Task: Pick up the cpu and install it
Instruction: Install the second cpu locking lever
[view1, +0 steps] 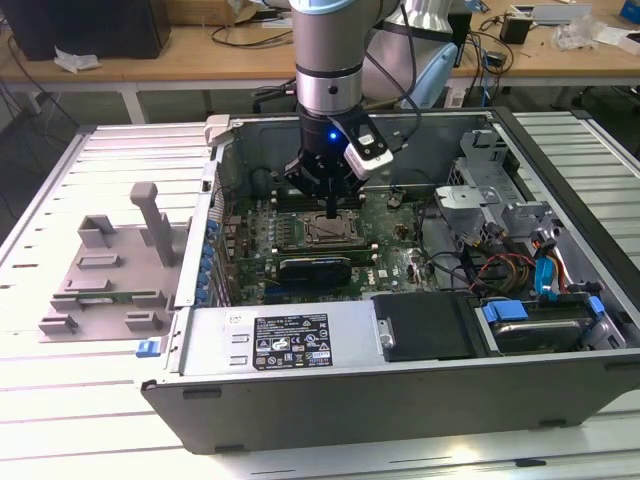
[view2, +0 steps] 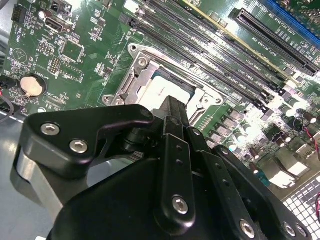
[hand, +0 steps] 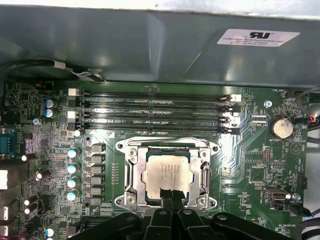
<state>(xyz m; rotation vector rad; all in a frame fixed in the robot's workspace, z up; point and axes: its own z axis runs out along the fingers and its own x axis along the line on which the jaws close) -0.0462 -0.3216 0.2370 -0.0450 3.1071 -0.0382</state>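
Evidently light, rigid and fragile, the cpu (hand: 165, 172) lies in the socket frame (hand: 131, 172) just below the hand (hand: 170, 196), whose fingers are drawn together above it, best gripped by opposite edges.

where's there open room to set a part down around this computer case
Bare patches: the slatted table in front of the grey fixture plate, and the strip right of the computer case in the exterior view. Crowded: inside, where the hand sits over the cpu.

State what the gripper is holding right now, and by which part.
The gripper stands closed above the cpu, which lies in the socket frame. It is holding nothing.
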